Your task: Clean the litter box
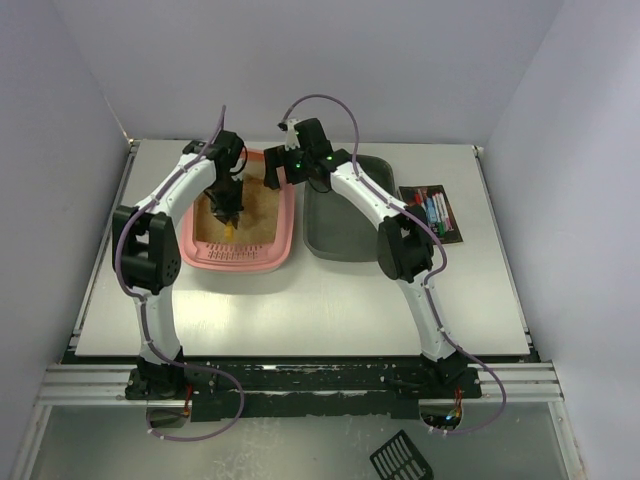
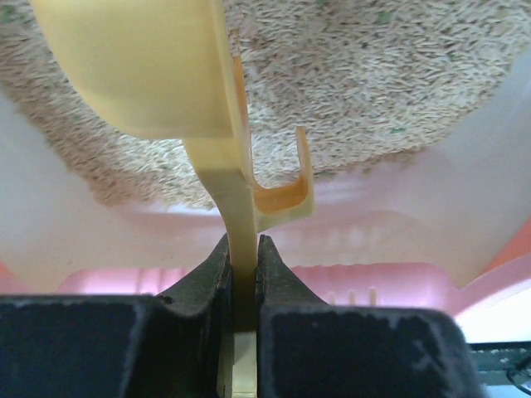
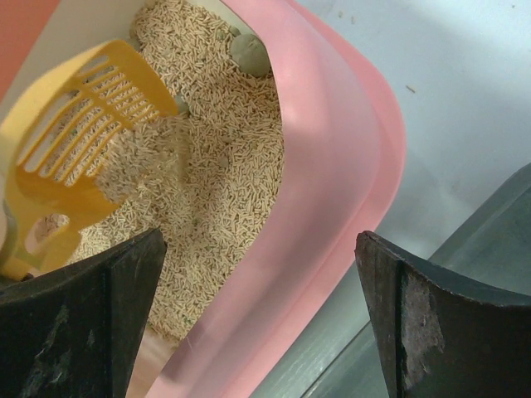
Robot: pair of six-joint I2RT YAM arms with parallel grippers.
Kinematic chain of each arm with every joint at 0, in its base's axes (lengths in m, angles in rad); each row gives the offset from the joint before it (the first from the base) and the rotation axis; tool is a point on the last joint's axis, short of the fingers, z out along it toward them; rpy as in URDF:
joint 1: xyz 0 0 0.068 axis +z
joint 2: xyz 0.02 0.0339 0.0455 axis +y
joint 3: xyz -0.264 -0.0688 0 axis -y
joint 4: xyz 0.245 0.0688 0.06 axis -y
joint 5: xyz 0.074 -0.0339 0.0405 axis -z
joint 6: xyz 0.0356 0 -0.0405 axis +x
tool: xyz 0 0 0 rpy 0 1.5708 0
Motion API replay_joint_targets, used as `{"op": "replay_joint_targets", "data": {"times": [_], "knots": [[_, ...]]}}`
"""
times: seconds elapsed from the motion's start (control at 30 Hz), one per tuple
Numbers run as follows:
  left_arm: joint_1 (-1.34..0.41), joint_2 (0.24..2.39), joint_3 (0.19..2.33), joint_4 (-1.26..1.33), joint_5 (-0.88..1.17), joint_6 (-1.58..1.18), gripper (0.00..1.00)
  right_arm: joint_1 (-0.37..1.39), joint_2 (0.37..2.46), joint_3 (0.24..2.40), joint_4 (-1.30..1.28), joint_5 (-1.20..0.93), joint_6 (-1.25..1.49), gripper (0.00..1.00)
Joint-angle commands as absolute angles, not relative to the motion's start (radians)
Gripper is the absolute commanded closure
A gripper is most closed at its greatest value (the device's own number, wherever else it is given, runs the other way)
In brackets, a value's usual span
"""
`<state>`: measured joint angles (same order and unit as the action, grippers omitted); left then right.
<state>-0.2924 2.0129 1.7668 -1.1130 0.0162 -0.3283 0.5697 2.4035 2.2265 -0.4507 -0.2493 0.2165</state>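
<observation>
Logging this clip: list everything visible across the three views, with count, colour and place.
litter box: one, pink, tan litter inside, left half of the table.
scoop: one, yellow, slotted, over the litter.
clump: one, grey-green, on the litter beside the box wall.
tray: one, dark grey, right of the litter box.
marker pack: one, dark card with coloured markers, right of the tray.
slotted piece: one, black, below the table's near edge.
table: one, pale grey.
left gripper: shut on the scoop's handle.
right gripper: open, above the litter box rim.
</observation>
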Motion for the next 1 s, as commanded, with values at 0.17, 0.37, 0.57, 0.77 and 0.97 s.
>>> {"op": "replay_joint_targets", "data": {"times": [0.17, 0.37, 0.57, 0.77, 0.97], "knots": [[-0.32, 1.961, 1.816, -1.232, -0.249, -0.339, 0.93, 0.572, 2.366, 2.222, -0.42, -0.297, 0.232, 0.0], [-0.339, 1.987, 1.792, -1.223, -0.343, -0.339, 0.93, 0.572, 2.349, 2.196, -0.405, -0.335, 0.244, 0.0], [-0.339, 2.024, 1.744, -1.14, -0.338, -0.327, 0.93, 0.572, 2.336, 2.181, -0.401, -0.332, 0.244, 0.0], [-0.337, 2.044, 1.709, -1.04, -0.194, -0.292, 0.93, 0.572, 2.316, 2.164, -0.395, -0.318, 0.241, 0.0], [-0.335, 2.037, 1.688, -0.953, -0.069, -0.271, 0.93, 0.572, 2.307, 2.158, -0.394, -0.31, 0.233, 0.0]]}}
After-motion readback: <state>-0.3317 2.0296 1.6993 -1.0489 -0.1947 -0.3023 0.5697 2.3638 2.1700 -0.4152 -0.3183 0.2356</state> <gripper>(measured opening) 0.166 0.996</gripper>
